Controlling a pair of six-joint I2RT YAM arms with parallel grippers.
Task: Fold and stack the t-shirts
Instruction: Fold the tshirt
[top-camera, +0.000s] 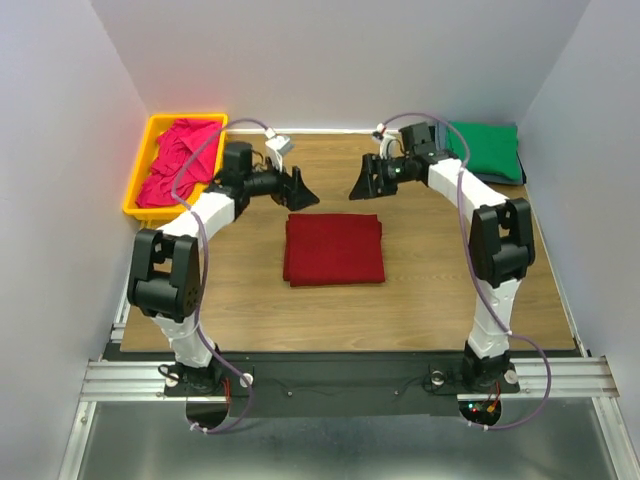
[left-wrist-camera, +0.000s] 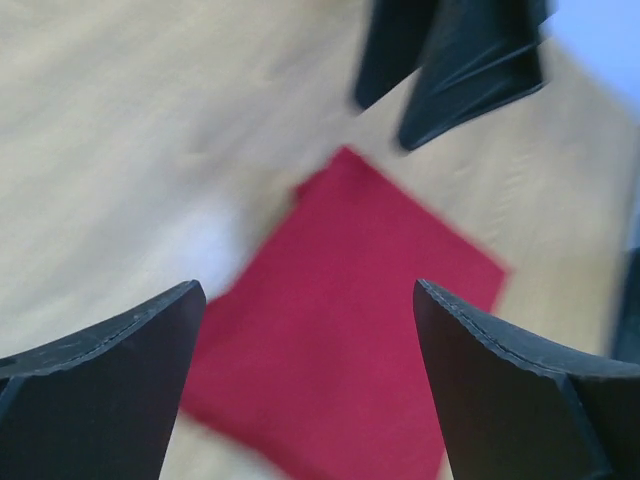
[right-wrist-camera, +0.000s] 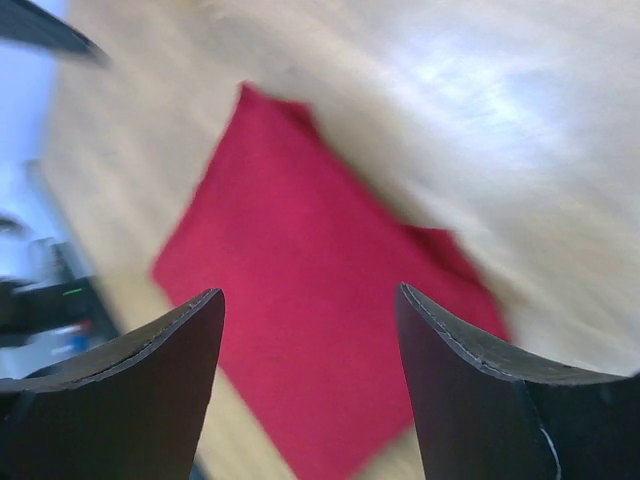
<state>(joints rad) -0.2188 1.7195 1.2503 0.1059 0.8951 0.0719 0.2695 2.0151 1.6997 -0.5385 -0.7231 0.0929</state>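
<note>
From above: dark red t-shirt folded into a tidy rectangle, lying flat at the middle of the desk. Just past its far edge, left hand and right hand, lifted clear of the cloth, tips turned toward each other, touching neither the shirt nor one another. Both spread wide, nothing held. At the far right corner, a green t-shirt, already folded. At the far left, a yellow bin with a crumpled magenta-pink t-shirt inside, not yet folded. From the left wrist: all blurred; two dark fingers wide apart with only air between, the dark red t-shirt below and ahead on pale wood, one corner pointing away, the right hand dark at the top edge. From the right wrist: much the same, blurred too; fingers parted, nothing pinched, red cloth under the gap, smooth, no loose sleeve in sight. Judging by all this: folding of the red one seems done, stacking not yet. Next, most likely, either carrying it over to the green t-shirt or fetching the pink one from the bin. For the carry: calls for both hands dropping to one edge, pinching through all layers at once, and lifting level so as not to spill the fold open. For the fetch: calls for the left hand reaching into the bin and drawing out the shirt without dragging the bin along.
</note>
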